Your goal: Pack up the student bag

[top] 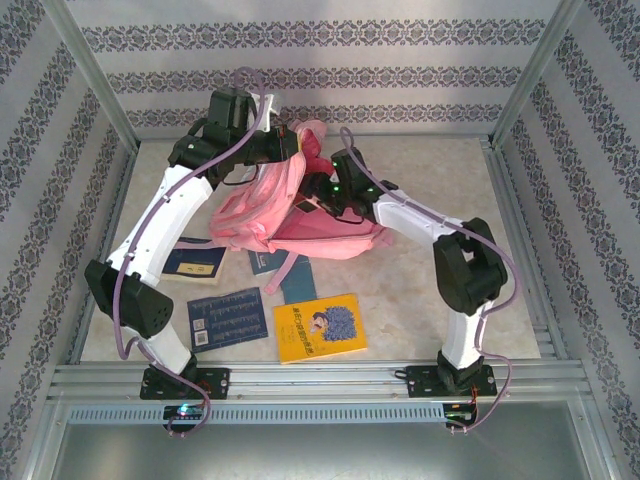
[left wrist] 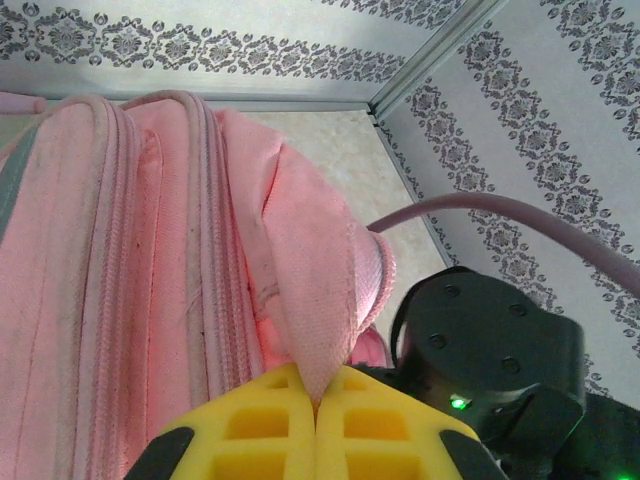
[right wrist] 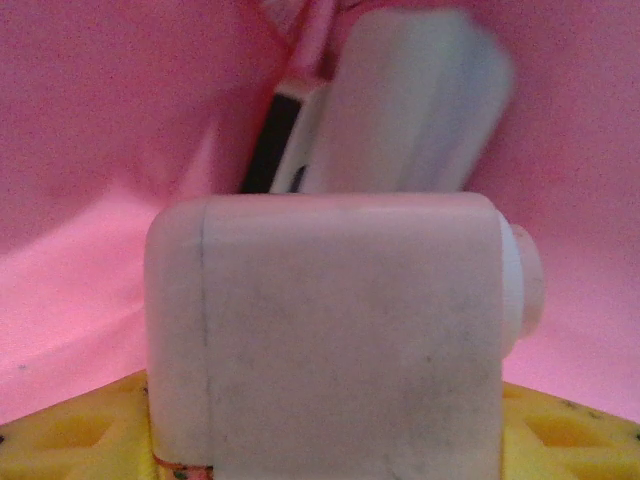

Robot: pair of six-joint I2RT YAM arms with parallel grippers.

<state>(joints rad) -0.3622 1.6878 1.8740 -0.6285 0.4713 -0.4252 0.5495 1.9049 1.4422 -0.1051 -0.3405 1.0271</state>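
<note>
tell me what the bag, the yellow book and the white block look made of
The bag: matte woven fabric; weave and stitched seams show up close. The yellow book: paper or card, printed cover, probably. The white block: smooth, matte, faintly scuffed, rounded edges; likely plastic, unsure.

I'm seeing bag (right wrist: 90, 150) fabric crowding both sides of my right gripper (right wrist: 325, 455); just ahead of its block (right wrist: 330, 320), a white item (right wrist: 410, 100) is blocking.

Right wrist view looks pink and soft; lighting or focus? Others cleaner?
Right wrist: pink cast from student bag fabric, white box too close, item behind it blurred. Left wrist: sharp, fabric glows red by the fingers. Top external: even light, crisp.
</note>
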